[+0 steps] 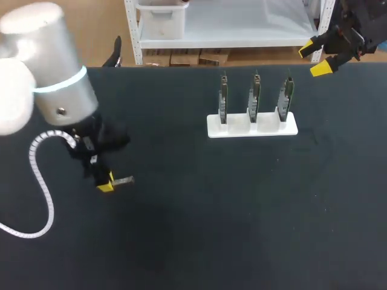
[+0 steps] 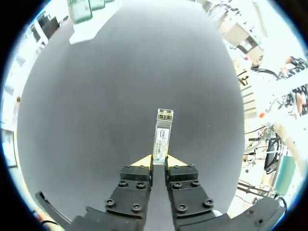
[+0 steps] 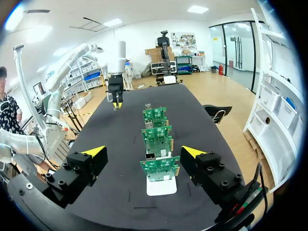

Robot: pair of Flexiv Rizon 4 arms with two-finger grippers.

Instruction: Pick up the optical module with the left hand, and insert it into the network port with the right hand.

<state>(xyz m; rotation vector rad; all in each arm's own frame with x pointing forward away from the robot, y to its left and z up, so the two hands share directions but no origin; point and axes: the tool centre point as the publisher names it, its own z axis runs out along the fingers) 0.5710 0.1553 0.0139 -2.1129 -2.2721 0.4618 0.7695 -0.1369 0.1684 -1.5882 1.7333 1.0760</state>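
The module (image 2: 162, 134) is clamped in the left gripper (image 2: 159, 161); handover to the right gripper (image 1: 314, 59), fingers apart, and insertion are left undone.

The board stand (image 1: 252, 127) sits on the tabletop (image 1: 242, 211), with three circuit boards (image 1: 254, 95) upright in it side by side. My left jaws are well left of the stand and nearer me, gripping the optical module (image 1: 124, 180), which sticks out on the stand's side. My right jaws hover behind the stand's right end, at the tabletop's far edge.
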